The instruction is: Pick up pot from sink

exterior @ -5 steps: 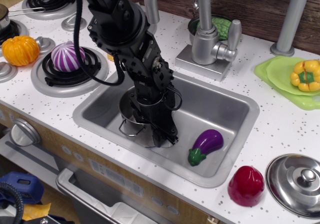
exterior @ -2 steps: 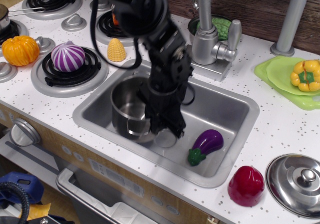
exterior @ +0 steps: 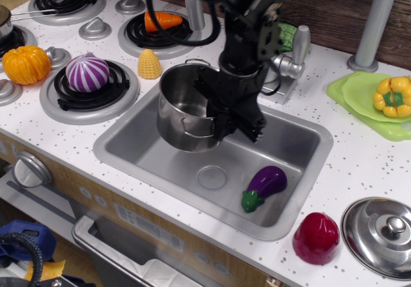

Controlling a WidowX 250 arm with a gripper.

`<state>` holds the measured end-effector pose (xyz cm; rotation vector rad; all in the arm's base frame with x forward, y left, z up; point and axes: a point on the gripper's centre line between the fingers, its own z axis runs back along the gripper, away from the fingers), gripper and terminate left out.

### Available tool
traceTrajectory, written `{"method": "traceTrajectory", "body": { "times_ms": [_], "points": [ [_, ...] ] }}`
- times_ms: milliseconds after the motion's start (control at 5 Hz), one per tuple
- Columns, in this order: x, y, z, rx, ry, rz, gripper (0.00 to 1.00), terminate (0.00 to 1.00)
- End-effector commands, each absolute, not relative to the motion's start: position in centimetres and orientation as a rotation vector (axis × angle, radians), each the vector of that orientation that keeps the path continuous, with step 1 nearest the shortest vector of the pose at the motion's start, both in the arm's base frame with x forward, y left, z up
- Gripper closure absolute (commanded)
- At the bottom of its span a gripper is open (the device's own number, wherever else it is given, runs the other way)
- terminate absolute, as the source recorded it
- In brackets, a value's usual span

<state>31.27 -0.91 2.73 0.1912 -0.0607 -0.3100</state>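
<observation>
Only one view, from above the counter. The gripper [exterior: 221, 123] has its jaws clenched on the right rim of the pot [exterior: 186, 110], which hangs tilted above the left part of the sink [exterior: 302, 149], clear of the basin floor and drain. Exact contact is hidden by the black arm, so prob. a rim pinch, one jaw inside.

Risk: grip is off-centre on a slick wall, so the pot could swing or slip out & drop back in, maybe onto the toy eggplant [exterior: 265, 185]; the faucet [exterior: 276, 59] sits close behind the wrist.

Pot: shiny stainless steel, cylindrical, empty inside, thin wire loop handle showing at front.
</observation>
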Motion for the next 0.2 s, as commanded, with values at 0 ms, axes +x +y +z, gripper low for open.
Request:
{"method": "traceTrajectory", "body": {
  "times_ms": [0],
  "points": [
    [31.99,-2.6,5.43,0.209,-0.158,-0.283,1.0,1.0]
  ]
}}
